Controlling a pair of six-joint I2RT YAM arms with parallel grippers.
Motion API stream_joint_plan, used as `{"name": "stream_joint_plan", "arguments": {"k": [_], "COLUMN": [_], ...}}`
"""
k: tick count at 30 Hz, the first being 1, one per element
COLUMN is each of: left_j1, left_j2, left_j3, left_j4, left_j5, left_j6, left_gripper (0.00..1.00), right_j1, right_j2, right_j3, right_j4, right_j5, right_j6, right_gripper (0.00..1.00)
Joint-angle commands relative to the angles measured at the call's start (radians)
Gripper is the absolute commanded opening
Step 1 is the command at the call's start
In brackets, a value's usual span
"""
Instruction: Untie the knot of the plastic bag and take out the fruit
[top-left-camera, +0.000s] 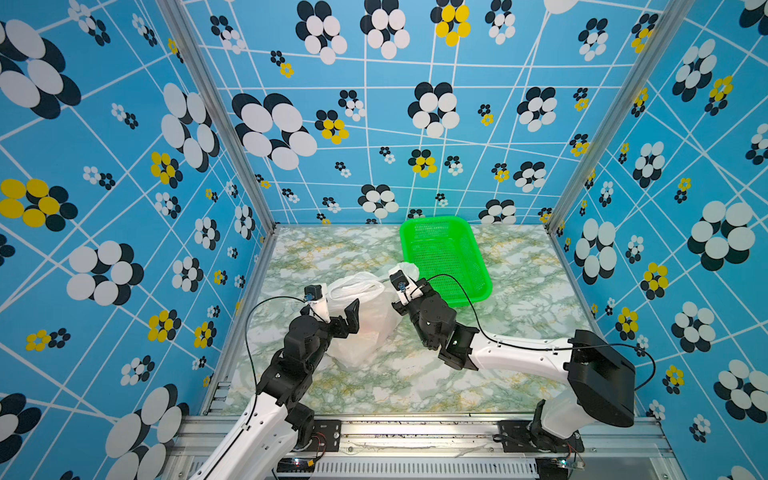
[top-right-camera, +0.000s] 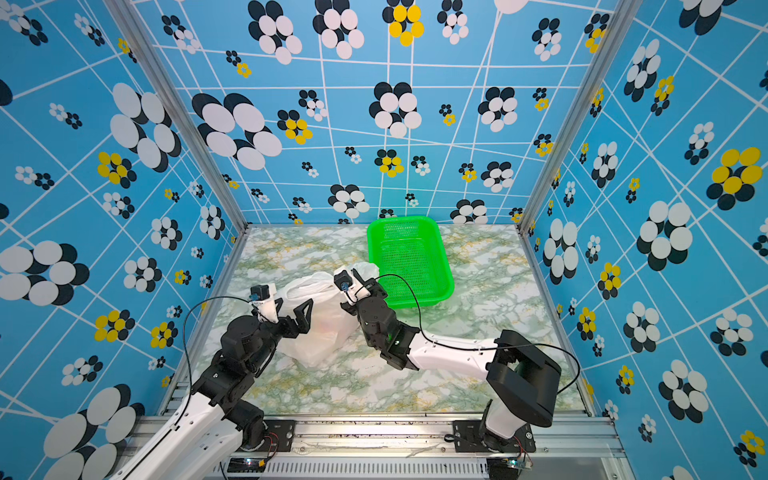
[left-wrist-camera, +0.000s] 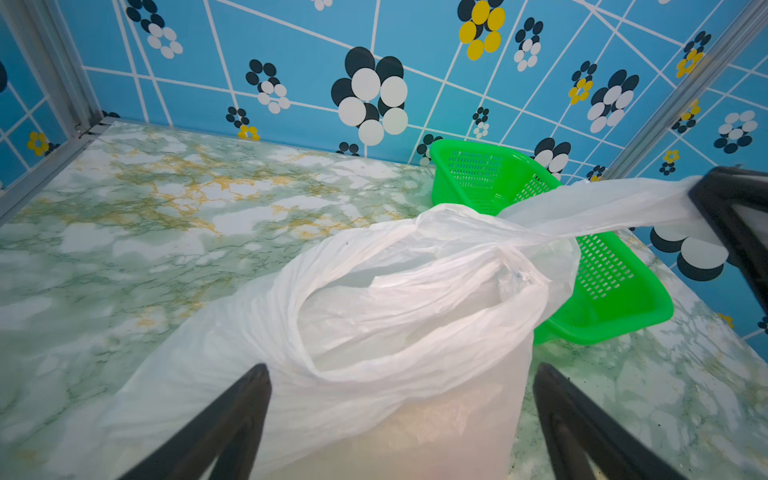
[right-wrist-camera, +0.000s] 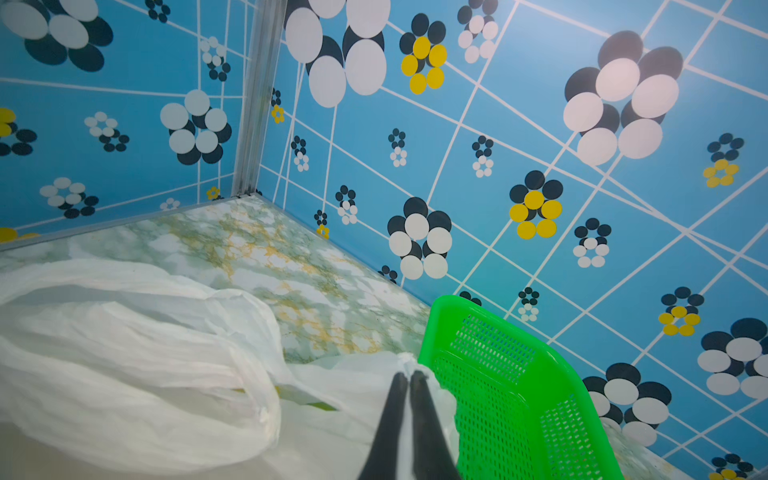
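- The bag (top-left-camera: 374, 328) is set on the surface (top-left-camera: 532, 291), just beside the basket (right-wrist-camera: 490, 357).
- Its handle (left-wrist-camera: 602, 203) is pinched tight in the right claw (right-wrist-camera: 409, 376).
- The left claw (left-wrist-camera: 401, 374) is held wide at the bag's mouth.

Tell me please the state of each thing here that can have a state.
plastic bag, upright, one handle pulled taut.
knot, not yet tied.
fruit, inside the bag, barely visible.
green basket, upright, empty.
left gripper, open, straddling the bag.
right gripper, shut on the bag's handle.
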Motion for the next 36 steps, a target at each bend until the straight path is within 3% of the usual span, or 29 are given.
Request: {"name": "stream_joint_plan", "arguments": {"k": [1,14,22,36], "left_j1": [-0.029,-0.164,-0.213,-0.322], "left_j2": [0.021,0.299,0.403,0.596], "left_j3": [0.086,0.287,0.328,0.410], "left_j4": [0.033,-0.077,-0.077,-0.120], "left_j5": [0.035,-0.086,-0.162,-0.510], "left_j6": [0.051,0.183,0.228,0.332], "left_gripper": [0.99,0.99,0.99,0.99], "right_j1": [-0.017,-0.043,-0.059,-0.082], "right_j2": [-0.043,-0.103,-0.099,-0.097], "right_j3": [0.007,0.142,0.166,0.188], "right_j4": [-0.114,-0.430,-0.481,-0.521], "right_j5": [-0.070,-0.212,-0.259,-0.298], "right_j6": [0.098,0.302,0.344,0.400], "right_gripper": [0.00,0.00,0.00,0.00]}}
